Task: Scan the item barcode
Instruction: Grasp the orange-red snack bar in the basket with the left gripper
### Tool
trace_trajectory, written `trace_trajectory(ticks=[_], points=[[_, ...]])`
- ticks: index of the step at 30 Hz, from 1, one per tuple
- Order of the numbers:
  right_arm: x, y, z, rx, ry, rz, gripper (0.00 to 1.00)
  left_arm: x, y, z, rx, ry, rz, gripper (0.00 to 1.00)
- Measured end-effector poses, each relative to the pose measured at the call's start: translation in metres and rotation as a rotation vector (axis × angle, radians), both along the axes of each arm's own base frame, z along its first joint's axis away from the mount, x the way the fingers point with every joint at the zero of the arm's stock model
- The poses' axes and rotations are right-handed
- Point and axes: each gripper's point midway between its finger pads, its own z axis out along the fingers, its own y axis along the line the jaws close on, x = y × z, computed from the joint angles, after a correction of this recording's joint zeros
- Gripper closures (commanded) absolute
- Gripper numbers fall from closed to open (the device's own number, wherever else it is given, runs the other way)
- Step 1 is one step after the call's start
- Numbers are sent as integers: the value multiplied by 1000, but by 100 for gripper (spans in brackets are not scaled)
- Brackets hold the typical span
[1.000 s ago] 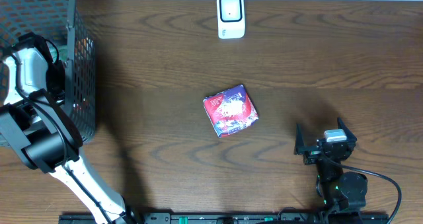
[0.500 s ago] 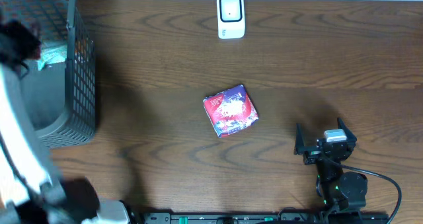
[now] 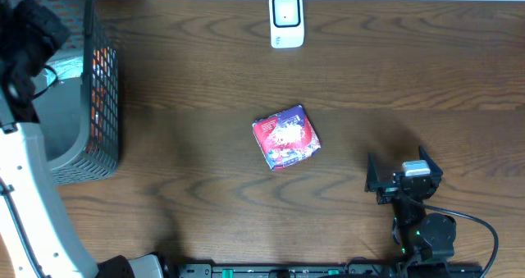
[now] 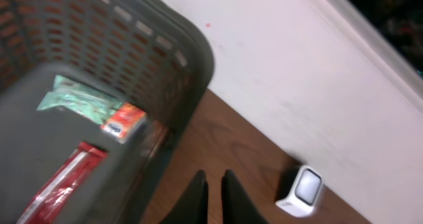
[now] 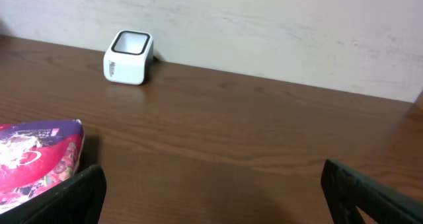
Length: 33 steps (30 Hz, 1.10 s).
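Note:
The item, a red and purple packet (image 3: pixel 285 137), lies flat in the middle of the table; its corner also shows in the right wrist view as the packet (image 5: pixel 36 161). The white barcode scanner (image 3: pixel 286 20) stands at the far edge, seen too as the scanner (image 5: pixel 128 57) and the scanner (image 4: pixel 301 191). My left gripper (image 4: pixel 213 174) hangs high beside the basket, shut with nothing in it. My right gripper (image 3: pixel 399 165) rests near the front right, open and empty, its fingers (image 5: pixel 73 197) wide apart.
A dark mesh basket (image 3: pixel 98 106) stands at the far left with a green packet (image 4: pixel 79 98), an orange-and-white one (image 4: pixel 124 120) and a red one (image 4: pixel 59 184) inside. My left arm (image 3: pixel 25 147) rises along the left edge. A pale wall backs the table.
My left arm has lifted out of the basket and swung up toward the camera. The packet, scanner and right arm have not moved.

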Motion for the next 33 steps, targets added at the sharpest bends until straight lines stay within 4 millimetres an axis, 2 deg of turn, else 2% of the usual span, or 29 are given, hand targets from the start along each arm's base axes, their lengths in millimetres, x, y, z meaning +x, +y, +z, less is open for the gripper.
trace_trajectory(ticks=[1, 2, 4, 8, 12, 16, 20, 24, 33], points=[[0, 0, 0, 0, 0, 0, 1, 1, 3, -2, 13, 9, 22, 45], [0, 0, 0, 0, 0, 0, 1, 0, 10, -4, 32, 22, 57, 37], [0, 0, 0, 0, 0, 0, 1, -2, 28, -10, 67, 52, 143, 29], [0, 0, 0, 0, 0, 0, 1, -5, 64, -32, 117, 138, 272, 29], [0, 0, 0, 0, 0, 0, 1, -4, 98, -67, 144, 254, 333, 29], [0, 0, 0, 0, 0, 0, 1, -7, 124, -120, 156, 436, 328, 29], [0, 0, 0, 0, 0, 0, 1, -11, 141, -173, 101, 584, 303, 28], [0, 0, 0, 0, 0, 0, 1, -11, 142, -221, 25, 682, 180, 28], [0, 0, 0, 0, 0, 0, 1, -11, 110, -295, -42, 845, -107, 29]])
